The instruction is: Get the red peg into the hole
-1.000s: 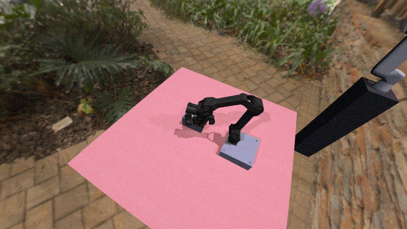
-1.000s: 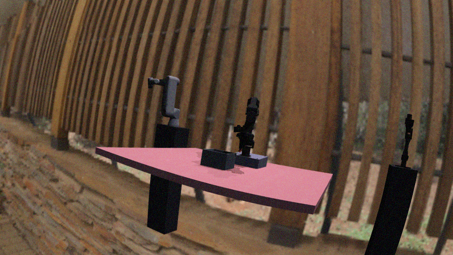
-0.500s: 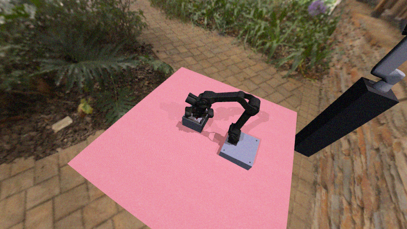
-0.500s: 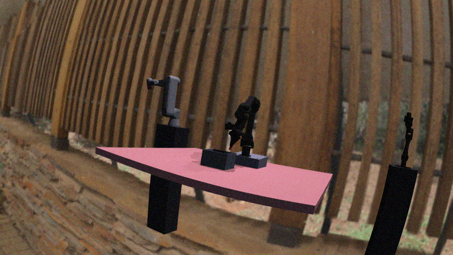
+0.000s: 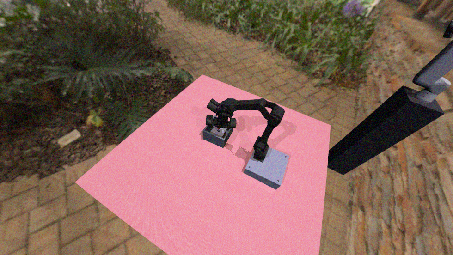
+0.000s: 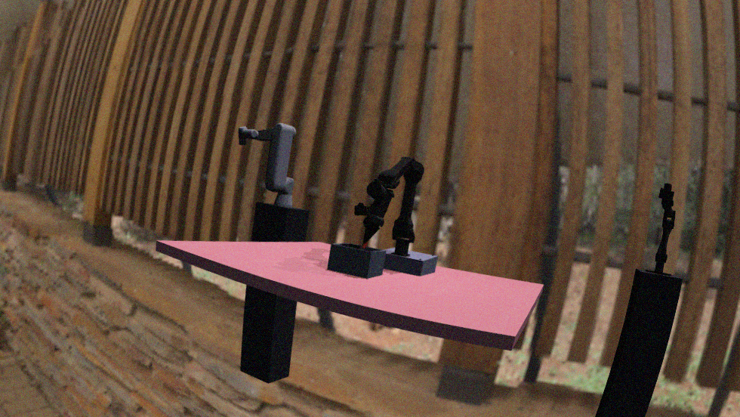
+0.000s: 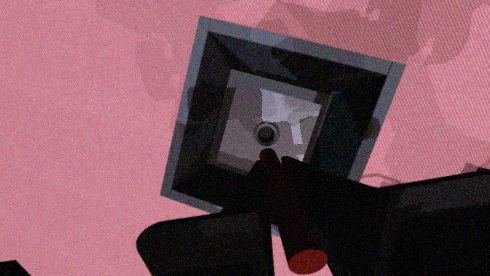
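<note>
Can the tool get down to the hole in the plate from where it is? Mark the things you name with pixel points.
Probably yes: the tool (image 5: 218, 127) (image 6: 365, 244) (image 7: 271, 164), closed on the red peg (image 5: 218, 129) (image 6: 365, 245) (image 7: 295, 220), is over the open box (image 5: 213, 139) (image 6: 355, 261) (image 7: 182, 120), and nothing visible covers the hole (image 7: 266, 133).

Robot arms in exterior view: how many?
3. Black arm on the pink table, grey arm on a black pillar left of it, dark arm on another at far right. None appear hidden.
</note>
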You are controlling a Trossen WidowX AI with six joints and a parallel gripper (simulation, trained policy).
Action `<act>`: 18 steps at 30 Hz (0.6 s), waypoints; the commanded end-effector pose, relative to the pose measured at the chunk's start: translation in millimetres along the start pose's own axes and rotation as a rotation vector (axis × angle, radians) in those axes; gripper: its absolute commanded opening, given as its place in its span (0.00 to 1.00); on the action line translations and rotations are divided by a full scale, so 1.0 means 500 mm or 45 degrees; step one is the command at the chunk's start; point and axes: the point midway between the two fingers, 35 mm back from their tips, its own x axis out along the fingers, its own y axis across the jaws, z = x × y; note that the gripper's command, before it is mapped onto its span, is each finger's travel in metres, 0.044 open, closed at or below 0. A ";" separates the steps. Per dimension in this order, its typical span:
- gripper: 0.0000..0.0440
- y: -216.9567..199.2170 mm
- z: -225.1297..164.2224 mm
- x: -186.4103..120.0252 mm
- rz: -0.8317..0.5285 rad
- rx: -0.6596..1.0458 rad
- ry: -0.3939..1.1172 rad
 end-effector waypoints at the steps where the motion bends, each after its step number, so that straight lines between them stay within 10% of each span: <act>1: 0.03 0.002 0.012 0.020 -0.009 0.009 0.023; 11: 0.04 -0.005 0.015 0.076 -0.062 0.005 0.078; 18: 0.35 -0.011 0.019 0.106 -0.109 -0.044 0.102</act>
